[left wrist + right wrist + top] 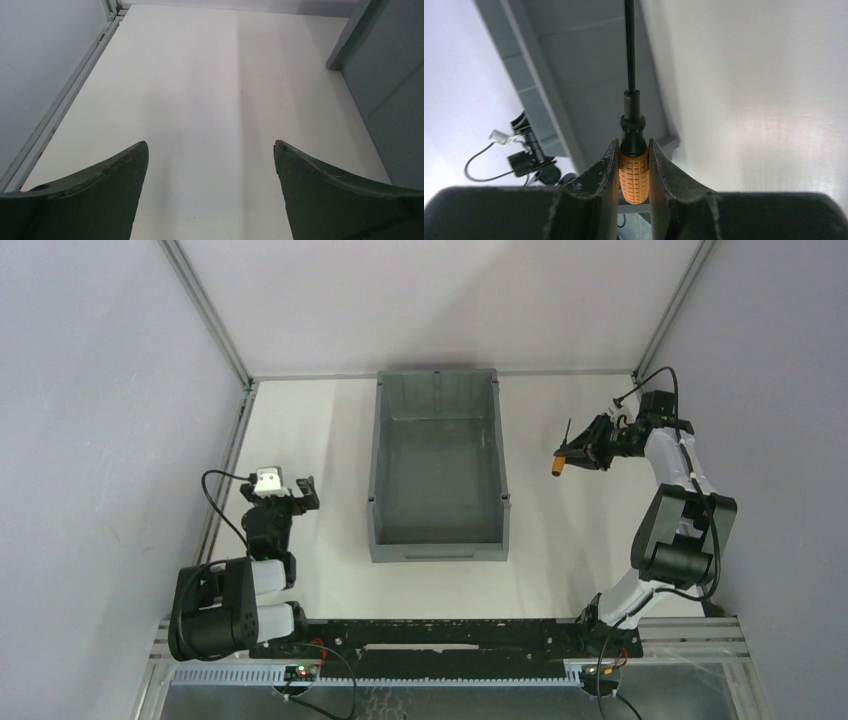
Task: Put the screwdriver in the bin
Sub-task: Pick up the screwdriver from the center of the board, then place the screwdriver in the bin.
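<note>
My right gripper [578, 452] is shut on the screwdriver [561, 464], which has an orange handle and a thin black shaft. It holds it in the air to the right of the grey bin [438, 530]. In the right wrist view the orange handle [633, 174] is clamped between both fingers and the black shaft [629, 45] points to the top of the picture. My left gripper [294, 490] is open and empty, low over the table left of the bin. In the left wrist view its fingertips [140, 155] stand wide apart over bare table, and the bin's wall [385, 100] is at the right.
The white table [570, 560] is enclosed by grey walls at the left, back and right. A metal rail [235, 440] runs along the left edge. The arm bases sit on a black bar [440, 635] at the near edge.
</note>
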